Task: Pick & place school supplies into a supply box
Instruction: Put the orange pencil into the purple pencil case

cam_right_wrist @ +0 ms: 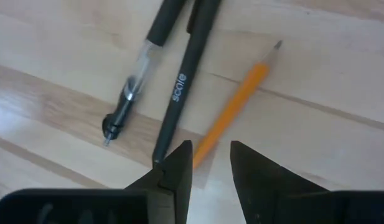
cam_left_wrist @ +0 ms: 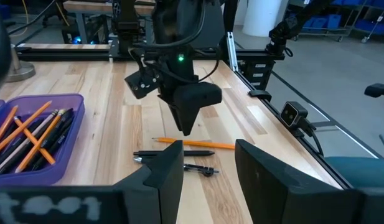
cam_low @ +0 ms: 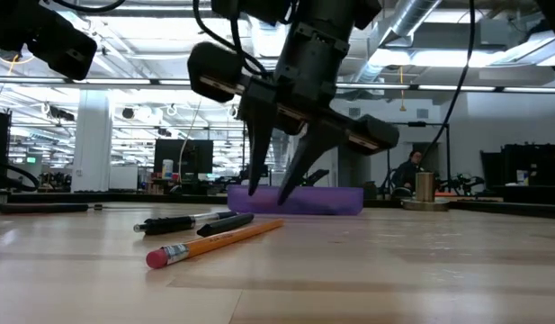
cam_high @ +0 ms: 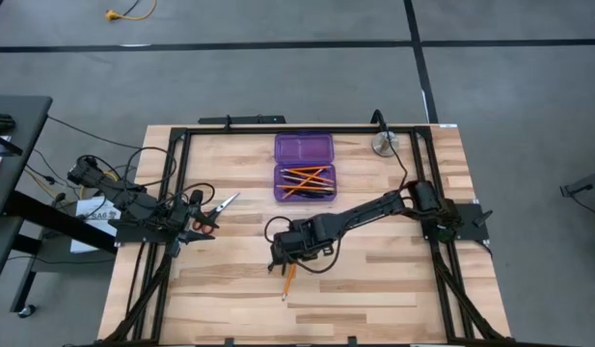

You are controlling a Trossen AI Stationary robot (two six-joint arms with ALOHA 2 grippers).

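Note:
The purple supply box lies open at the table's far middle, with orange pencils and dark pens in its near half. An orange pencil and two black pens lie on the wood near the table's middle. My right gripper hangs open just above them, pointing down, its fingers on either side of the pencil. The red-handled scissors lie by the left edge, next to my open left gripper; whether it touches them, I cannot tell.
A round silver metal object stands at the far right, beside the box. Black rails frame the table's left, right and far sides. Bare wood spreads across the near half. A person sits in the room far behind the table.

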